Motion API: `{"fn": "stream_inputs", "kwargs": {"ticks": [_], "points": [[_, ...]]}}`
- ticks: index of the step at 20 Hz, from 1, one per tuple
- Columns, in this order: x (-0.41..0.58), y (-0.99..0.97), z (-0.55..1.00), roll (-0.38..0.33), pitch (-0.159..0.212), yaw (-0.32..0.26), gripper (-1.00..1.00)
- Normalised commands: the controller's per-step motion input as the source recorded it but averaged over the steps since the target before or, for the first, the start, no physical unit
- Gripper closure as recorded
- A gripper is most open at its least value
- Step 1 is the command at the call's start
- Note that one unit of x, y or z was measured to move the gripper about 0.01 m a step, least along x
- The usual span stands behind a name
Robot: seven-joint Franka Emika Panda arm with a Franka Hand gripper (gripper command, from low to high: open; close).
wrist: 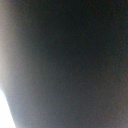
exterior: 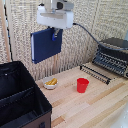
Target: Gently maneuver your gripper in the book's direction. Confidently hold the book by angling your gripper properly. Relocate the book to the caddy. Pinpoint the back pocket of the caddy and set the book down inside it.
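caddy (exterior: 20,95) nearest, red cup (exterior: 82,85), bowl (exterior: 50,83), book (exterior: 46,45) aloft

A red cup (exterior: 82,85) stood upright on the light wooden table (exterior: 95,105). A small white bowl (exterior: 50,84) holding yellow pieces sat near it, toward the exterior view's left. A black toaster oven (exterior: 113,55), door lowered, occupied the exterior view's right, before a woven screen (exterior: 90,20).

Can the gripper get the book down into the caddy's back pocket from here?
Probably yes. The gripper holds the book high in the air, the caddy sits open-topped below, and nothing stands between them.
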Motion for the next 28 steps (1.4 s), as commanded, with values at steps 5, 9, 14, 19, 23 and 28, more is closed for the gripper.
{"fn": "stream_inputs", "kwargs": {"ticks": [5,9,14,19,23,28], "points": [[0.106,0.84,0.41,0.0,0.0,-0.094,1.0],[0.094,0.82,0.4,0.0,0.0,-0.097,1.0],[0.071,0.77,0.36,0.0,0.0,-0.115,1.0],[0.085,0.73,0.35,0.0,0.0,-0.129,1.0],[0.203,0.7,0.47,0.0,0.0,-0.123,1.0],[0.427,0.65,0.68,0.0,0.063,-0.065,1.0]]}}
